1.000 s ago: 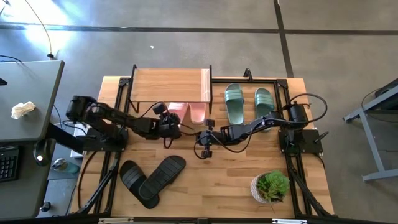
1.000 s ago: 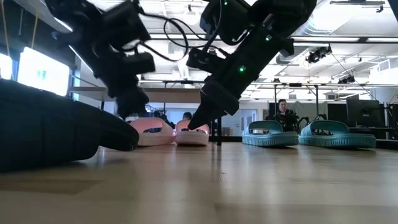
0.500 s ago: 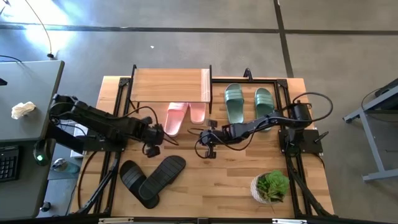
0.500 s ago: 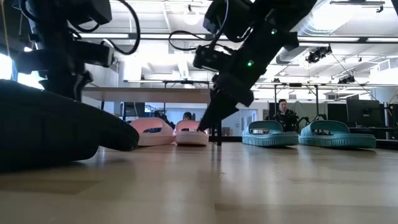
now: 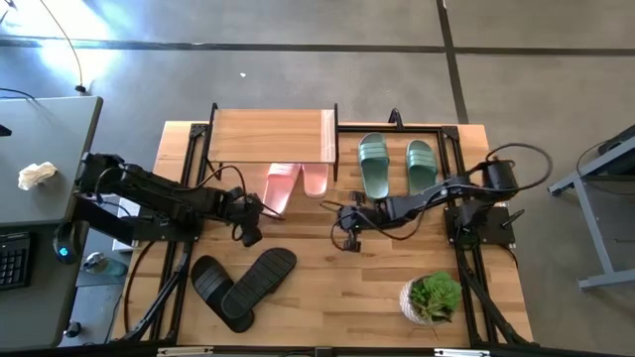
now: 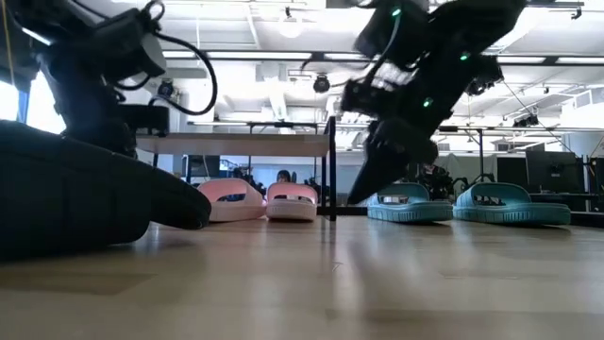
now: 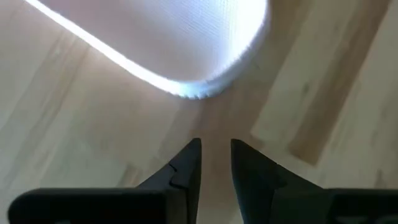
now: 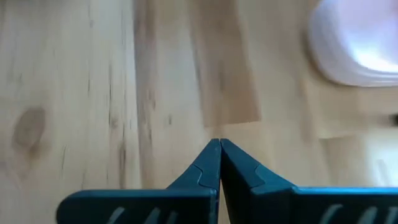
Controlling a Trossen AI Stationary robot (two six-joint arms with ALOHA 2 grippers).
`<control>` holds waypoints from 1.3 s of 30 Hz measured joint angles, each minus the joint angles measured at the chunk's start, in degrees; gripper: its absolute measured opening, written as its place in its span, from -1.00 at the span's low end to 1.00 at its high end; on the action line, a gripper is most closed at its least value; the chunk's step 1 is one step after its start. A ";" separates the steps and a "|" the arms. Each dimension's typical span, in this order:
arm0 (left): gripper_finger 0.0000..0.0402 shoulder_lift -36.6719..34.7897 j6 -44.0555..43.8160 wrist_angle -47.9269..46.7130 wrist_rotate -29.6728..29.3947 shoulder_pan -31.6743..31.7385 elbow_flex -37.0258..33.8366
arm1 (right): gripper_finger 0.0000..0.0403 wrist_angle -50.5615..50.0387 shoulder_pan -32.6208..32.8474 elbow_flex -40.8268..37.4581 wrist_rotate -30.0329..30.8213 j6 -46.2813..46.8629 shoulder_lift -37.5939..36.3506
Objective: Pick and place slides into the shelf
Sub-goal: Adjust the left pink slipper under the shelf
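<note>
The two pale pink slides (image 5: 281, 185) (image 5: 316, 178) lie on the table with their toe ends under the shelf (image 5: 273, 137) and their heels sticking out. The sage green slides (image 5: 373, 165) (image 5: 421, 163) lie side by side to the right of the shelf. The black slides (image 5: 243, 283) lie crossed at the near left. My left gripper (image 5: 253, 226) hovers just near of the left pink slide's heel (image 7: 199, 56), its fingers a little apart and empty. My right gripper (image 5: 347, 228) is shut and empty over bare table, near of the right pink slide (image 8: 360, 43).
A potted plant (image 5: 434, 296) stands at the near right. The black metal frame rails (image 5: 466, 258) run along the table's sides. Bare wood lies between the black slides and the plant. In the low view a black slide (image 6: 75, 203) fills the near left.
My left gripper has drawn back from the left pink slide's heel toward the table's left and near edge. My right gripper has gone a little toward the table's right edge. The pink slides have stayed in place.
</note>
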 joint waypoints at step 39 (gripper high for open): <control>-0.63 12.89 5.92 32.07 -5.81 16.26 -2.81 | -1.00 20.48 -21.30 -7.75 -2.96 -0.03 -4.50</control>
